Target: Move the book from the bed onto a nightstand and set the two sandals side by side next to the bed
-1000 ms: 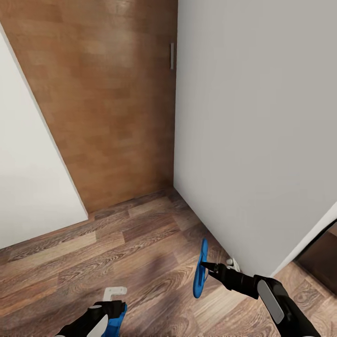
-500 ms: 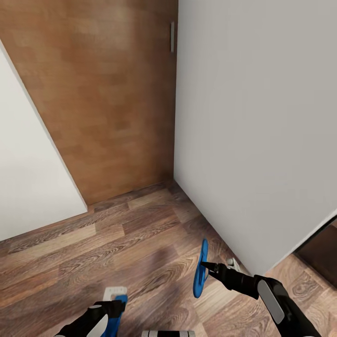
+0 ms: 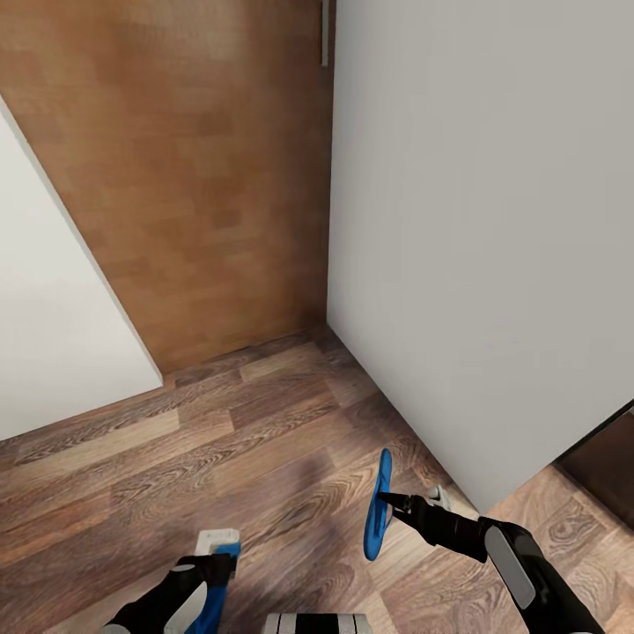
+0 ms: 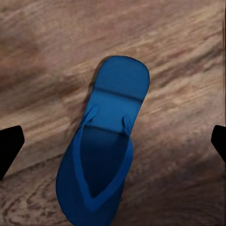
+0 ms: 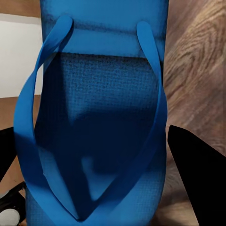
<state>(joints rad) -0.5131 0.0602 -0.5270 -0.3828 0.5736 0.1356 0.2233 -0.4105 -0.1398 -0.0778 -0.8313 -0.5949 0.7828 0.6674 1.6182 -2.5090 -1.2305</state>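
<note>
One blue sandal (image 3: pixel 377 521) hangs edge-on above the wood floor, and my right gripper (image 3: pixel 388 503) is shut on it. In the right wrist view this sandal (image 5: pixel 94 94) sits strap side up between the two black fingers (image 5: pixel 197 183). The other blue sandal (image 4: pixel 106 141) lies flat on the floor. My left gripper (image 3: pixel 214 571) hovers over it, open, with its fingertips (image 4: pixel 9 146) well clear of both sides. In the head view this sandal (image 3: pixel 217 608) pokes out from under the left gripper. The book, bed and nightstand are out of view.
A grey-white wall (image 3: pixel 475 246) stands close on the right, and its foot runs right beside the held sandal. A wooden door panel (image 3: pixel 211 176) closes the corner ahead. Another white wall (image 3: pixel 53 335) is on the left. A dark opening (image 3: pixel 608 467) shows at the right edge.
The whole view has tipped downward, so the floor and corner sit higher in the picture. More of the floor sandal shows past my left gripper. The right gripper still holds its sandal.
</note>
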